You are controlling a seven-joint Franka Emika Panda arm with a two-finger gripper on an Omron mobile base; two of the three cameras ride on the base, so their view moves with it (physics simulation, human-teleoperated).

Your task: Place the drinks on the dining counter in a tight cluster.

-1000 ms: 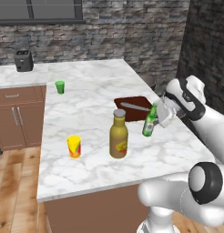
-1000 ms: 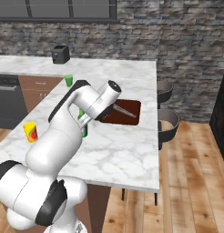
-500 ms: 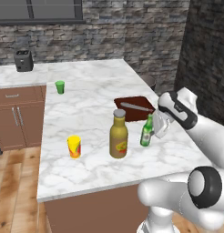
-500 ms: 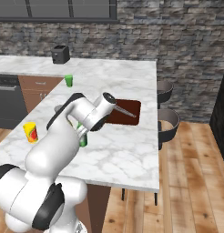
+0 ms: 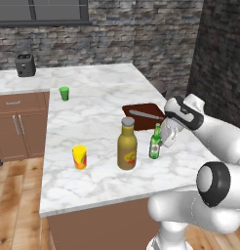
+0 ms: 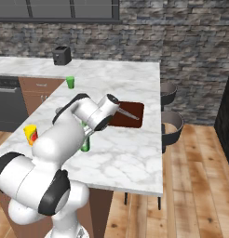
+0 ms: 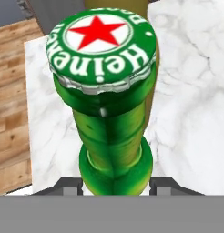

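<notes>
Pincer (image 5: 163, 140): closed around the green bottle (image 5: 155, 142), a fingertip (image 7: 69, 185) on each side of its body.
Green bottle: upright on the marble table (image 5: 92, 117), just right of the amber bottle (image 5: 127, 145); whether its base touches the top I cannot tell.
Amber bottle: standing upright, grey cap, yellow-red label, near the table's front.
Around them: a brown cutting board (image 5: 144, 111) behind, a yellow cup (image 5: 79, 157) to the left, a small green cup (image 5: 64, 93) farther back.
</notes>
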